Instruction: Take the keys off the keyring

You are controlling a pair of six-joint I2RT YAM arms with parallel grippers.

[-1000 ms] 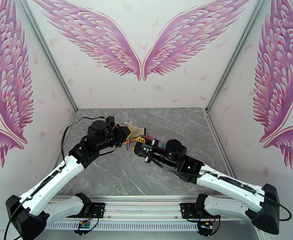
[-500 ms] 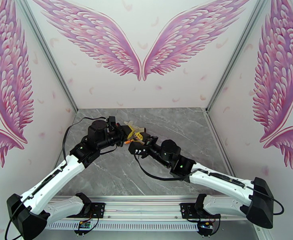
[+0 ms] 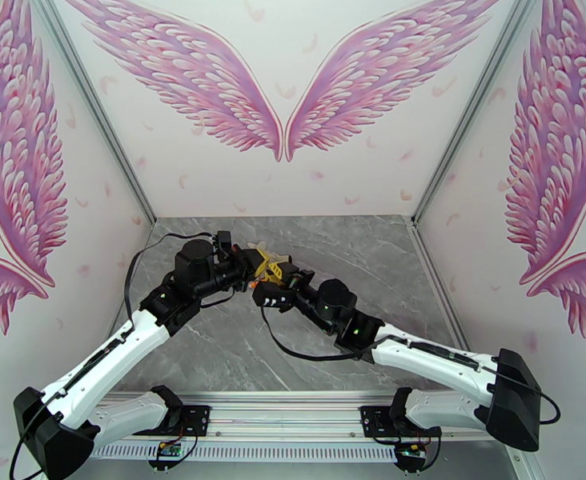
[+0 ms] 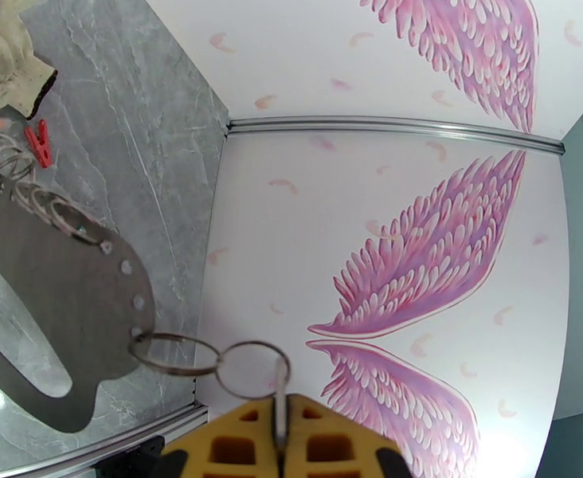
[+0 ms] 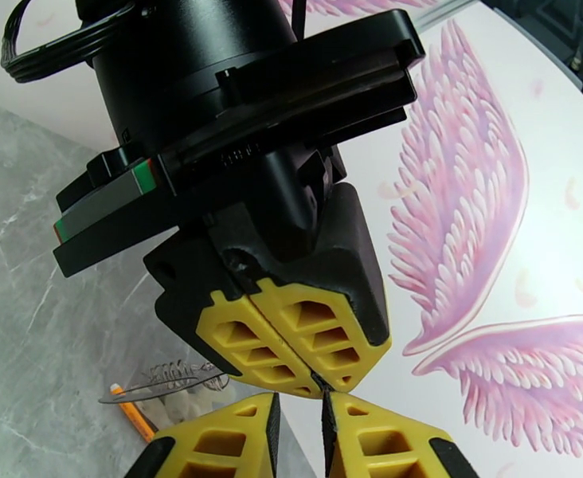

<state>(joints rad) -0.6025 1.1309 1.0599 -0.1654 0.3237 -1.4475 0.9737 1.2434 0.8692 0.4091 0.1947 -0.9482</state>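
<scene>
**Left hand has a key pinched, right hand lined up at it**

Tabletop (image 3: 237, 354) lies well below the keyring (image 4: 84, 280); the work is in the air. Left hand (image 4: 282, 424): pads together, clamped on a thin silver key (image 4: 279, 392) just off the keyring's holed edge. My read is that holding it there hangs the dark loop free and pulls the links taut. Right hand (image 5: 298, 412) sits near the keyring's key end, tip to tip with the left. Its fingers are narrowly apart with nothing clearly gripped, and I can't tell if it touches the key. Two linked split rings (image 4: 172, 354) join the key to a hole in the keyring. Key not off yet.
</scene>
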